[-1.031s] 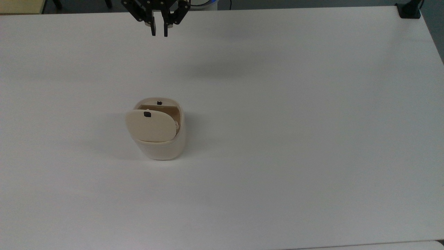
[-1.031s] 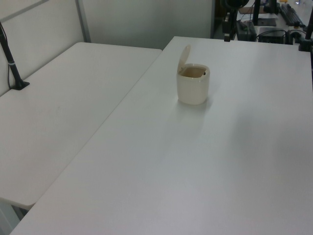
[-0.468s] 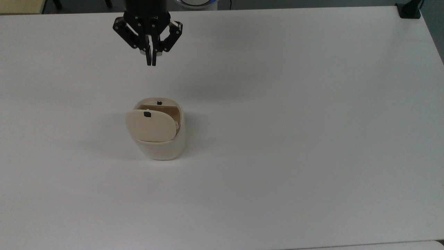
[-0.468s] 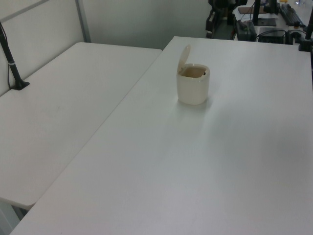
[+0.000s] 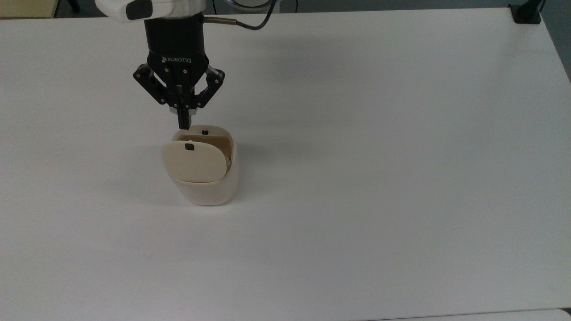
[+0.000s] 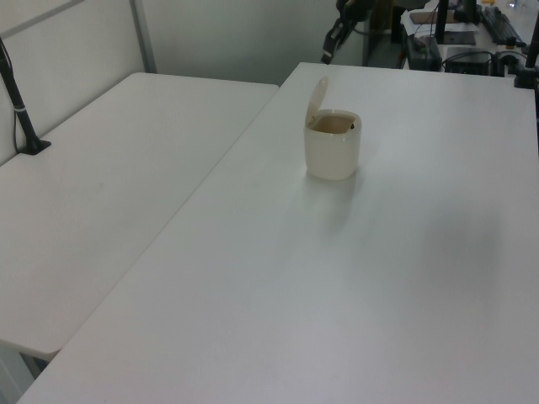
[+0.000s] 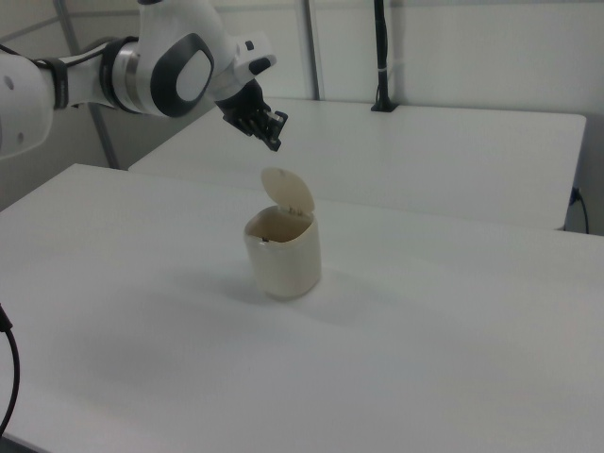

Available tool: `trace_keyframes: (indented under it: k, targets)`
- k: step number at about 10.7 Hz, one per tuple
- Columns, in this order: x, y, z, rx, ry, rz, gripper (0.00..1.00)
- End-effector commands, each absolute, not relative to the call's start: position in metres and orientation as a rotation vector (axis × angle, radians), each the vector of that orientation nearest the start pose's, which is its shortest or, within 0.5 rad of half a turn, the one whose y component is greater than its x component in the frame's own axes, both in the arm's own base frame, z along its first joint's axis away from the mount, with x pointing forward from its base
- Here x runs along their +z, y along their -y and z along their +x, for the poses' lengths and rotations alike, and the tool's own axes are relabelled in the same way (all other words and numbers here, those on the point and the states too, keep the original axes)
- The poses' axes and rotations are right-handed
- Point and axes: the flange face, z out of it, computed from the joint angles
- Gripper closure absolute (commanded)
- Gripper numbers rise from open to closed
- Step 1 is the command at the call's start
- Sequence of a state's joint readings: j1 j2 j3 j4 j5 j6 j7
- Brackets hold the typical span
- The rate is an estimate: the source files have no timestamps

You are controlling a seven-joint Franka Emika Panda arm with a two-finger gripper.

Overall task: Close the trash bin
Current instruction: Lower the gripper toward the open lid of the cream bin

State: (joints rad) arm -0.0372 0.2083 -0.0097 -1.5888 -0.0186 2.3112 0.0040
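Observation:
The cream-beige trash bin [image 5: 204,189] stands on the white table [image 5: 379,156], left of centre in the top view. Its hinged lid [image 5: 192,163] is raised, with a small black button near its upper edge, and the tan interior [image 5: 216,141] is exposed. In the left view the trash bin [image 6: 333,150] has its lid [image 6: 317,94] standing nearly upright; the right view shows the trash bin [image 7: 284,251] and lid [image 7: 289,192] the same way. My gripper [image 5: 184,123] is shut and holds nothing. It hovers just beyond the bin's far rim in the top view. The gripper [image 7: 275,138] sits above and left of the lid in the right view, apart from it.
A black clamp post [image 5: 526,12] stands at the table's far right corner in the top view. A second white table [image 6: 101,185] adjoins on the left view's left, with a black post [image 6: 21,109] on it. Open tabletop surrounds the bin.
My gripper came from the table's far edge toward the bin, and its fingers went from slightly apart to shut. The bin and its lid have not moved.

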Motion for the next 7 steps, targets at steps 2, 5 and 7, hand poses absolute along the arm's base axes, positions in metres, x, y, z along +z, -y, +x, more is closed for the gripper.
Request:
trace_keyframes:
  k: [2,5,7]
  targets:
    - [0.552,0.031,0.686,-0.965,-0.17,-2.993,0.97]
    - [0.539,0.033,0.687,-0.924,-0.123,-3.04,0.98]
    - [0.515,0.035,0.683,-0.805,-0.072,-3.129,1.0]
